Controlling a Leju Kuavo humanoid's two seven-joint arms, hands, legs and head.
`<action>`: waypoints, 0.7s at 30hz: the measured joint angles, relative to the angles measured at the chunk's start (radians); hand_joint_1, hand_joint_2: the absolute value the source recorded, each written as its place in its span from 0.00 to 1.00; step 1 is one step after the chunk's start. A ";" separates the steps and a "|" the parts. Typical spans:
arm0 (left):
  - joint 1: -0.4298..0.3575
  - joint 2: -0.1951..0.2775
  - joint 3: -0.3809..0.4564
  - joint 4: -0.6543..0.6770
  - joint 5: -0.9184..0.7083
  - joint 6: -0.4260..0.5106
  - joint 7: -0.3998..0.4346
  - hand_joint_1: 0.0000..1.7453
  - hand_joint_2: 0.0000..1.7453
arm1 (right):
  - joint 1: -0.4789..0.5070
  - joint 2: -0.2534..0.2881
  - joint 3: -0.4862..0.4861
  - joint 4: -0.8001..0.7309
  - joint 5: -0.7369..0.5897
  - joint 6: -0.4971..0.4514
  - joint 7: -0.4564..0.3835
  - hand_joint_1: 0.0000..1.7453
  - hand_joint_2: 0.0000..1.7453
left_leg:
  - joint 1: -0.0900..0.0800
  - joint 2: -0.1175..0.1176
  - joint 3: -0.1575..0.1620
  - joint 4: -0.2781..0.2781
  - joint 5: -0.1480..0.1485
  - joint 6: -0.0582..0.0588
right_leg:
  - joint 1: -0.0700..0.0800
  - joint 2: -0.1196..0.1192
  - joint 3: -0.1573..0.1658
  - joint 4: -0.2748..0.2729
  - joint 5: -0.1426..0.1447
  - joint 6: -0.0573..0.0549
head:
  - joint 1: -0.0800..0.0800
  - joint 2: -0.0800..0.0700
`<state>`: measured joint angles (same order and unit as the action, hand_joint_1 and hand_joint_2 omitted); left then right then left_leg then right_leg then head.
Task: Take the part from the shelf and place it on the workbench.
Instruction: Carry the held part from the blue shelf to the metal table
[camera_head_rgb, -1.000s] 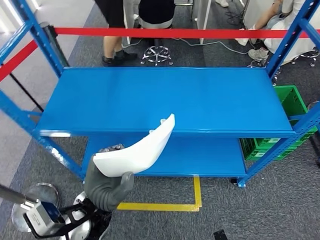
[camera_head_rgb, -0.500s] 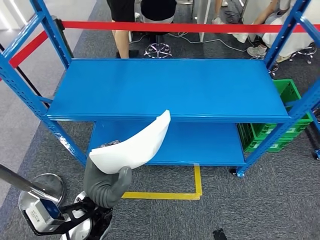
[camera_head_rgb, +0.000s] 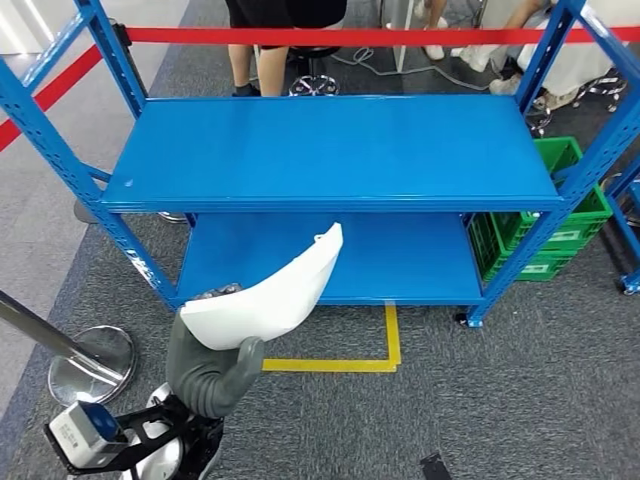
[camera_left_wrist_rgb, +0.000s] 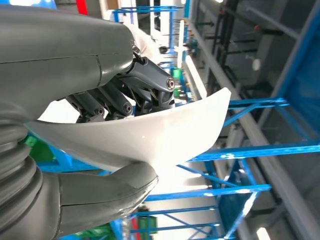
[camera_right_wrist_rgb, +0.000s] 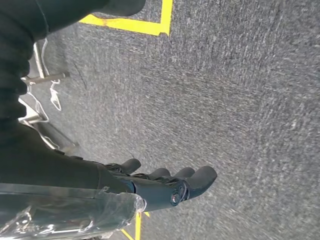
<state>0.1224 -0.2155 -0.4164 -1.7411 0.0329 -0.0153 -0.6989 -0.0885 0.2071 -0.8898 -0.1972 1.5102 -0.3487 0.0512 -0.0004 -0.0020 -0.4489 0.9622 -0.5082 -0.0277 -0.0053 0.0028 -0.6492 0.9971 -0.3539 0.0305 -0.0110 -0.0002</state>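
A long curved white plastic part (camera_head_rgb: 272, 295) is gripped at its near end by my left hand (camera_head_rgb: 211, 365), thumb under it and fingers over it. The part slants up and away toward the blue shelf (camera_head_rgb: 340, 150), held in front of the shelf and apart from it. In the left wrist view the white part (camera_left_wrist_rgb: 151, 135) lies between the thick grey thumb (camera_left_wrist_rgb: 109, 192) and the darker fingers (camera_left_wrist_rgb: 124, 95). My right hand (camera_right_wrist_rgb: 166, 182) hangs over the grey carpet with its fingers apart and nothing in it.
The blue two-level shelf stands ahead with bare boards. A green crate (camera_head_rgb: 562, 230) sits at its right end. A yellow floor line (camera_head_rgb: 340, 362) runs before it. A stanchion base (camera_head_rgb: 90, 352) stands at the left. Red barrier tape (camera_head_rgb: 324, 36) and people's legs (camera_head_rgb: 260, 50) are behind.
The whole picture has shifted: the shelf now sits farther away and higher in view, so the camera has moved back. My left hand still holds the part the same way.
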 joint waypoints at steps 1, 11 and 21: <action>0.000 0.000 0.000 0.000 0.000 0.000 0.000 1.00 1.00 | 0.001 0.000 0.002 0.000 0.002 0.003 -0.002 0.00 1.00 | -0.002 -0.001 0.008 -0.021 -0.004 0.007 | 0.000 -0.001 -0.002 -0.002 0.010 0.006 | 0.000 0.000; 0.001 -0.002 0.010 0.000 0.019 0.000 0.000 1.00 1.00 | 0.005 -0.001 0.023 0.000 0.022 -0.007 -0.011 0.00 1.00 | -0.002 0.003 -0.121 -0.018 0.108 0.039 | -0.006 -0.001 -0.017 0.267 -0.151 0.037 | 0.007 0.000; 0.001 -0.001 0.024 -0.001 0.021 -0.002 0.000 1.00 1.00 | -0.001 -0.002 0.030 0.000 0.016 -0.005 0.008 0.00 1.00 | 0.000 0.002 -0.216 0.085 0.063 -0.011 | -0.001 -0.001 0.144 -0.037 -0.105 -0.020 | 0.001 0.000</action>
<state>0.1237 -0.2167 -0.3927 -1.7417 0.0538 -0.0175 -0.6991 -0.0897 0.2054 -0.8598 -0.1972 1.5259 -0.3537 0.0592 -0.0007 -0.0001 -0.6651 1.0469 -0.4447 -0.0387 -0.0065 0.0019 -0.5049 0.9606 -0.4585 0.0101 -0.0099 -0.0003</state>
